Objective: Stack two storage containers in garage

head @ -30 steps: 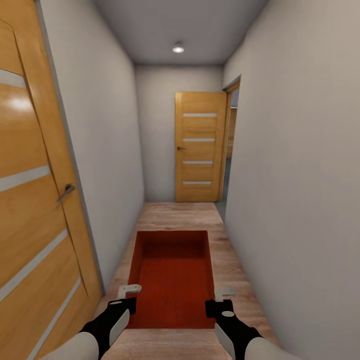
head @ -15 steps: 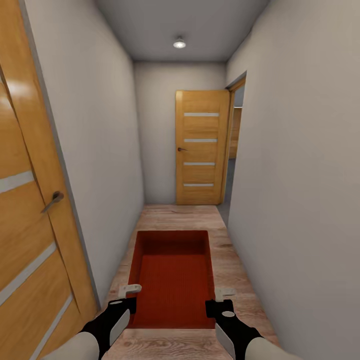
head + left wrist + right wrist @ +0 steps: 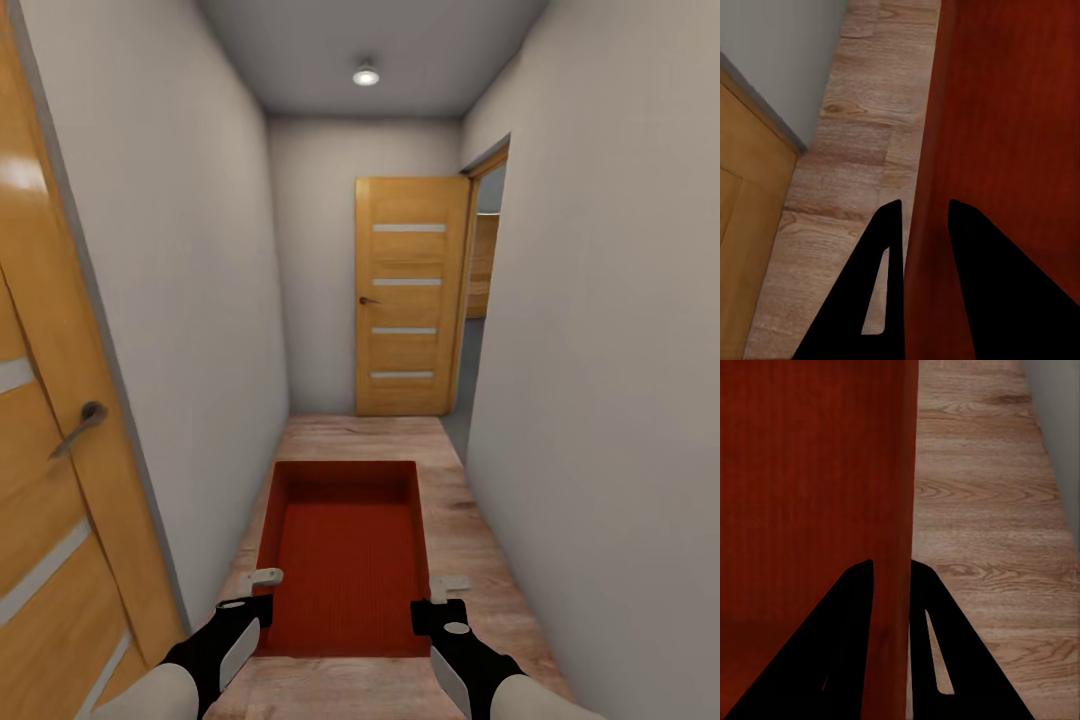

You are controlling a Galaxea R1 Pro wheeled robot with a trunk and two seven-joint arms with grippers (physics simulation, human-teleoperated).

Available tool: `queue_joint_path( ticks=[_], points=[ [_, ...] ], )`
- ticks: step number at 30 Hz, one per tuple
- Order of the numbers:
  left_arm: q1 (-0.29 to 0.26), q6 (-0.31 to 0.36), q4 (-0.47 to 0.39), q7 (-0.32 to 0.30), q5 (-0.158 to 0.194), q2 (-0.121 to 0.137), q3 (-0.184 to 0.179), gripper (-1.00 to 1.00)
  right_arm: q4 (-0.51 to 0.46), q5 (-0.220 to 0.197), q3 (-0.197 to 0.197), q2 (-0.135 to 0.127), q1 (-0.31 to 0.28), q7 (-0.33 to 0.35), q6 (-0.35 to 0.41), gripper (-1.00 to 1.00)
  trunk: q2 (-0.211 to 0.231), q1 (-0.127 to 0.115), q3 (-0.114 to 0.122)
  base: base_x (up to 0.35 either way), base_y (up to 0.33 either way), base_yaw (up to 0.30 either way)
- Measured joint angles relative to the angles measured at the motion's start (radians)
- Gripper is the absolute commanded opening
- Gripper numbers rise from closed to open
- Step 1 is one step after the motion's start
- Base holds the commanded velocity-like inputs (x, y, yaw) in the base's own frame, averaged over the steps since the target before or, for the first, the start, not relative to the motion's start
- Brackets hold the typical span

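Head view: red-orange storage container (image 3: pixel 345 555) carried low in a narrow hallway, left gripper (image 3: pixel 252 588) and right gripper (image 3: pixel 443 592) on its side walls — looks rigid, light.

Left wrist: fingers (image 3: pixel 881 289) straddle the wall, pinching it.

Right wrist: fingers (image 3: pixel 844 645) likewise — smooth rim, likely slippery.

The corridor was evenly and fairly brightly lit, with one round surface-mounted ceiling lamp (image 3: pixel 366 75) glowing white at the far end. A soft glare patch sat high on the glossy orange-brown wooden door with pale stripes (image 3: pixel 40 400) at the left edge, which stretched with wide-angle distortion. The plain white walls (image 3: pixel 610 330) shaded gently toward grey, without hard shadows. The head view was sharp, slightly grainy. In both wrist views the black wedge-shaped gripper fingers (image 3: pixel 979 292) (image 3: pixel 840 652) read as flat silhouettes without detail, and the light wood-plank floor (image 3: pixel 982 510) looked soft and smeared.
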Motion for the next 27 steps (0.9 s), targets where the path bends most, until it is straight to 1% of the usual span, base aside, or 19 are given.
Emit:
queue_joint_path(
  ticks=[6, 10, 27],
  points=[
    [0.0, -0.001, 0.0, 0.0, 0.002, 0.001, -0.001, -1.0, 0.0, 0.001, 0.0, 0.0, 0.0, 0.0, 0.0, -1.0, 0.0, 0.0, 0.0, 0.323, 0.016, 0.0],
    [0.0, -0.001, 0.002, 0.0, 0.009, 0.002, -0.006, -1.0, -0.001, 0.009, -0.005, 0.001, 0.0, 0.0, 0.006, -1.0, 0.0, 0.0, 0.0, 0.323, 0.0, 0.0],
    [0.0, -0.001, -0.001, 0.0, -0.002, 0.0, 0.001, -1.0, 0.001, -0.002, 0.001, 0.0, 0.0, 0.0, -0.003, -1.0, 0.0, 0.0, 0.0, 0.323, 0.0, 0.0]
  ],
)
